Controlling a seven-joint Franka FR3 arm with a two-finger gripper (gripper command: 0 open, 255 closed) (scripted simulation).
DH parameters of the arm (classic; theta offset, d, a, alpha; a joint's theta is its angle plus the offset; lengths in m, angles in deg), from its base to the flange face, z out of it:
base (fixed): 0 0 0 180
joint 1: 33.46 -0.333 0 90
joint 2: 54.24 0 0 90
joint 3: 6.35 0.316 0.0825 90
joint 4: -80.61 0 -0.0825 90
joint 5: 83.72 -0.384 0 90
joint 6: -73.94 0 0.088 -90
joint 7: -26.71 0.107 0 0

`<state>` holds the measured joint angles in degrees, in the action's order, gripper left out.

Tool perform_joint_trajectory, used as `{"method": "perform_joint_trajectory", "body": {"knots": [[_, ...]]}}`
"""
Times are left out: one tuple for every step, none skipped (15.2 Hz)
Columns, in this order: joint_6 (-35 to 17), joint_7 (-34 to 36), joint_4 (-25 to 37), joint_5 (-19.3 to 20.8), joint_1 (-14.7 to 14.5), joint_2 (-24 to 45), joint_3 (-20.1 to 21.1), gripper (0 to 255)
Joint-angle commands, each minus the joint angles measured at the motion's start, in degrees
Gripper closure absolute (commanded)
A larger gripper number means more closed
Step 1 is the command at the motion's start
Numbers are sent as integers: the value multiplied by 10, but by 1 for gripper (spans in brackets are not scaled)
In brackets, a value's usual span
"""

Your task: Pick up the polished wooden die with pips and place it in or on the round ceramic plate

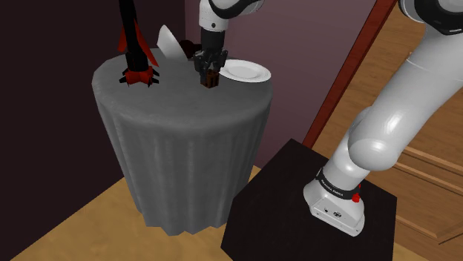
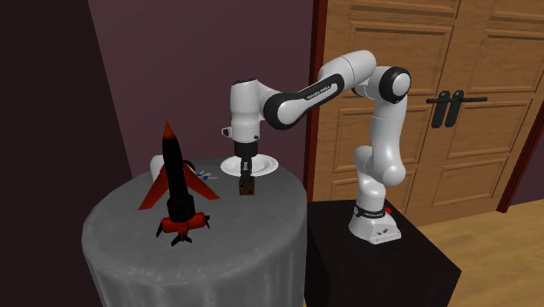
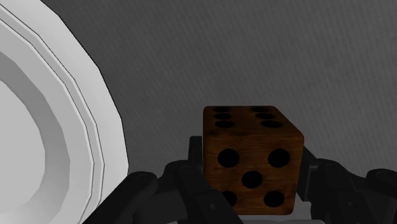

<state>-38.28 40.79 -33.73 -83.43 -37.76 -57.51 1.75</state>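
You had the gripper (image 2: 248, 184) closed on the wooden die (image 3: 251, 162) by its flat opposite faces: small, stiff, probably light, polished enough to slip, beside the white plate (image 3: 95, 140)

1. A round table (image 1: 185, 148), draped to the floor in grey cloth, takes up the centre-left of my shoulder view and the lower left of my second exterior view (image 2: 200, 253).
2. A black rocket with red fins (image 1: 133, 44) stands upright on that table at the upper left of my shoulder view, and left of centre in the second exterior view (image 2: 177, 187).
3. A tilted white piece (image 1: 168, 41) sits just beside the rocket near the top edge of the shoulder view; I cannot tell what it is.
4. Wooden double doors (image 2: 410, 52) with black handles (image 2: 449, 105) fill the upper right of my second exterior view.
5. A dark purple wall (image 2: 174, 61) covers its upper left.
6. Wooden floor (image 1: 81, 222) shows at the lower left of my shoulder view.
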Motion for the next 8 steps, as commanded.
{"method": "perform_joint_trajectory", "body": {"knots": [[0, 0, 0, 0, 0, 0, 0, 255], [-1, 0, -1, 0, 0, 1, 0, 255], [7, 0, 5, 0, 0, -1, 0, 255], [15, 0, 12, 0, 0, -2, 0, 255], [22, 0, 18, 0, 0, -3, 0, 255], [30, -1, 25, 0, 0, -4, 0, 255], [37, -1, 31, -1, 0, -5, -1, 255], [45, -1, 38, -1, 0, -6, -1, 255]]}}
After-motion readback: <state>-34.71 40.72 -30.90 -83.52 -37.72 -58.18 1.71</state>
